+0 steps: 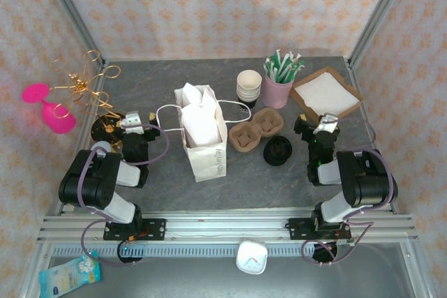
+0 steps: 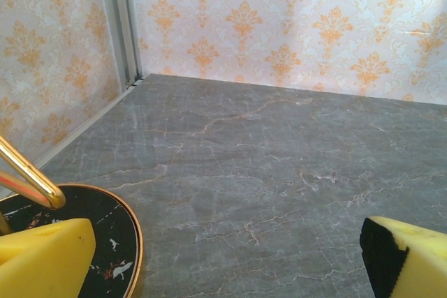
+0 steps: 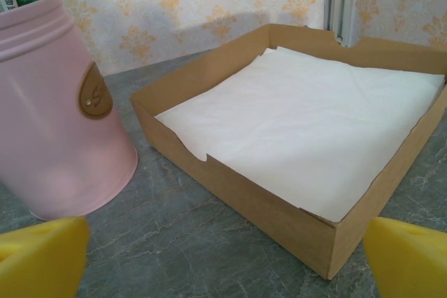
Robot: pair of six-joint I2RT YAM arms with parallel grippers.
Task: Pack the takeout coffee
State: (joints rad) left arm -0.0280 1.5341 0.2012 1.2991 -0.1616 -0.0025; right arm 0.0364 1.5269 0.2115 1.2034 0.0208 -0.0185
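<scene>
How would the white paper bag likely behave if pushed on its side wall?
The white paper bag is probably light, and its thin, creased walls would likely buckle inward. It appears to stand tall and narrow, so a push might tip or slide it.

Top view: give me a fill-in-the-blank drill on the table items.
The tin is ___. The lid beside the carrier is ___. The cups stand between the bag and the ___.
Missing: pink; black; tin.
</scene>
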